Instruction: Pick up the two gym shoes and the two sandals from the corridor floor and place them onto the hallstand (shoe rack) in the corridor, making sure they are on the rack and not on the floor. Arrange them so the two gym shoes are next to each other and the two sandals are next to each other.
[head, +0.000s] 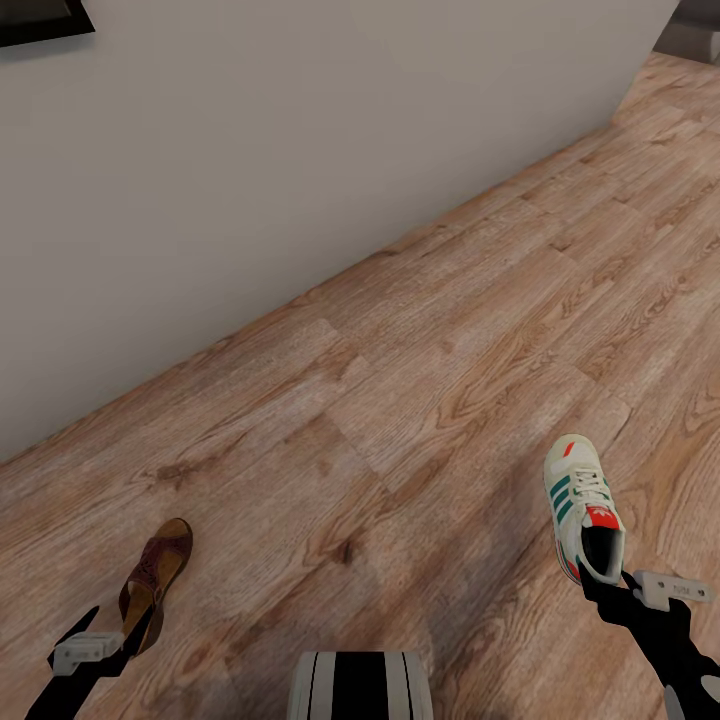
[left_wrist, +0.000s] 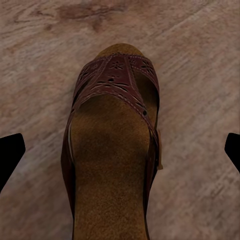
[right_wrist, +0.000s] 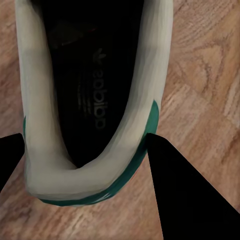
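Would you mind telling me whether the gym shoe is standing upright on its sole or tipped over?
Upright. The gym shoe sits sole-down on the corridor floor, its laces and open collar facing up.

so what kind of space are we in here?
Most likely a home corridor or hallway. Wood-plank floor runs along a plain pale wall, with a sandal and a gym shoe near the left gripper and right gripper.
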